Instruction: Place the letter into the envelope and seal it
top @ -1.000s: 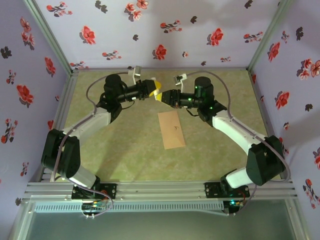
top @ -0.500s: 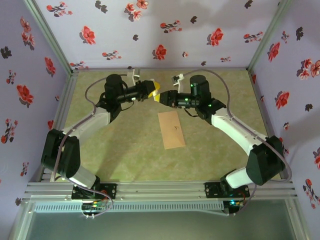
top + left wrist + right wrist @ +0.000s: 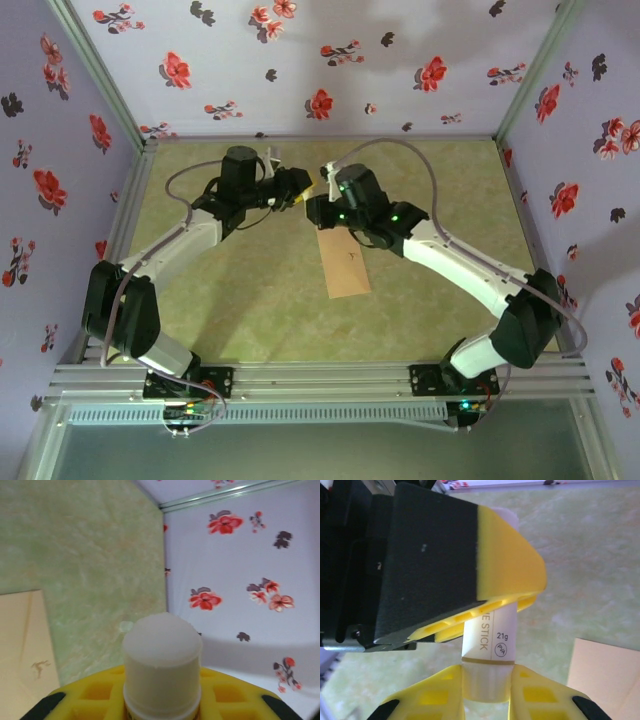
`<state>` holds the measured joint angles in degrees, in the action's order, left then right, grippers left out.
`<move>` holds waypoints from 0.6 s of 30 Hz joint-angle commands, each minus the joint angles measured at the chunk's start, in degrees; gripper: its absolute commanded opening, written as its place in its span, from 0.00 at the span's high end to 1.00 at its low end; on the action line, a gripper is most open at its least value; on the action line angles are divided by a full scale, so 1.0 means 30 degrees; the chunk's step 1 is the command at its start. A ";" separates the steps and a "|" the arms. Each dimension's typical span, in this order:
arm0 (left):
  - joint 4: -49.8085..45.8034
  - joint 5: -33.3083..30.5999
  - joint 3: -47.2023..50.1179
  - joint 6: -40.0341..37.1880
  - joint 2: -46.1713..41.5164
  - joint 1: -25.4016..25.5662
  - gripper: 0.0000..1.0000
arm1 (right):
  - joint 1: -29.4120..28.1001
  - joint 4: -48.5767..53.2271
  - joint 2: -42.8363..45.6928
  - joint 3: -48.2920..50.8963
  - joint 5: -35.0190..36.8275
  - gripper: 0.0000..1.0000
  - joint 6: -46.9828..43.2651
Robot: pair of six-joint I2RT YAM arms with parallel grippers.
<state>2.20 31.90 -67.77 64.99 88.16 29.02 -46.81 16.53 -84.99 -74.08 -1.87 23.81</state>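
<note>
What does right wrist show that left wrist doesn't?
Right wrist: the glue stick with its printed label, the left gripper with jaws clamped across the stick from the side, and the right gripper with jaws closed on its white lower end.
Left wrist: the stick's rounded white tip end-on, the flowered wall, and the envelope with its small dark mark.
Both: the glue stick, part of the tan envelope, the green table.

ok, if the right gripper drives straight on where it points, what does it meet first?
Most likely the left gripper: it clamps the glue stick just ahead of the right gripper, which grips the stick's clear end. Gap looks short, though depth is hard to judge.
</note>
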 commanded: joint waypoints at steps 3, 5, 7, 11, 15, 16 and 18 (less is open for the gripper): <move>-0.0351 0.0909 -0.1243 0.0792 -0.0222 0.1845 1.00 | -0.2506 -0.2362 -0.1504 -0.0468 0.2032 0.81 -0.2344; -0.0437 0.0880 -0.1284 0.0778 -0.0207 0.1849 1.00 | -0.2779 -0.2558 -0.1776 -0.0501 0.2501 0.81 -0.2531; -0.0482 0.0880 -0.1317 0.0726 -0.0181 0.1842 1.00 | -0.2833 -0.2720 -0.1934 -0.0442 0.2727 0.81 -0.2562; -0.0615 0.0880 -0.1343 0.0547 -0.0099 0.1842 1.00 | -0.2840 -0.2760 -0.1777 -0.0303 0.3365 0.80 -0.2547; -0.0478 0.1016 -0.1344 0.0601 0.0103 0.1727 1.00 | -0.2740 -0.2676 -0.1416 -0.0175 0.3793 0.80 -0.2560; -0.0389 0.1069 -0.1328 0.0630 0.0135 0.1697 1.00 | -0.2689 -0.2577 -0.1314 -0.0178 0.3843 0.80 -0.2525; -0.0377 0.1115 -0.1404 0.0616 0.0151 0.1623 1.00 | -0.2494 -0.2421 -0.1072 -0.0122 0.3884 0.79 -0.2247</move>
<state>-3.88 26.17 -68.23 64.97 88.55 29.74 -52.84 16.19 -88.18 -74.11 13.69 17.74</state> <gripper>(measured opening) 0.280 0.210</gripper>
